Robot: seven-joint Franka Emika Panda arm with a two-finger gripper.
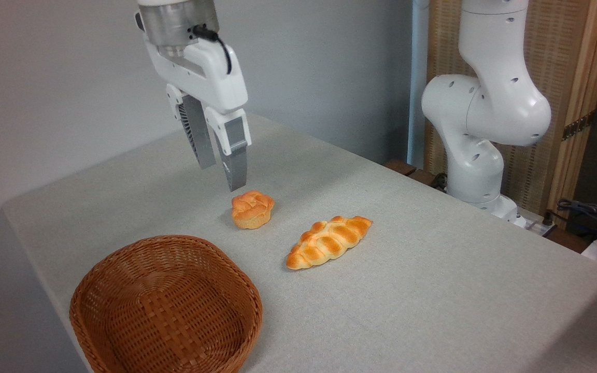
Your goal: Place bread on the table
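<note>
the bread (252,209) is sitting on the table (433,290) just beyond the empty wicker basket (166,305), apart from the braided loaf (328,241), which suggests the placing is not yet done. the gripper (222,175) is hanging just above the bun with its jaws wide open and holding nothing. the grey-beige cloth is lying flat and bare elsewhere, with a plain grey wall behind and the arm's white base (485,124) standing by a wooden screen (563,93).

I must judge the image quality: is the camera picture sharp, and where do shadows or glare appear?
Camera view: light is soft and even, with no strong glare; the bread, the braided loaf and the basket throw only faint shadows on the table; the gripper looks sharp, without motion blur.
</note>
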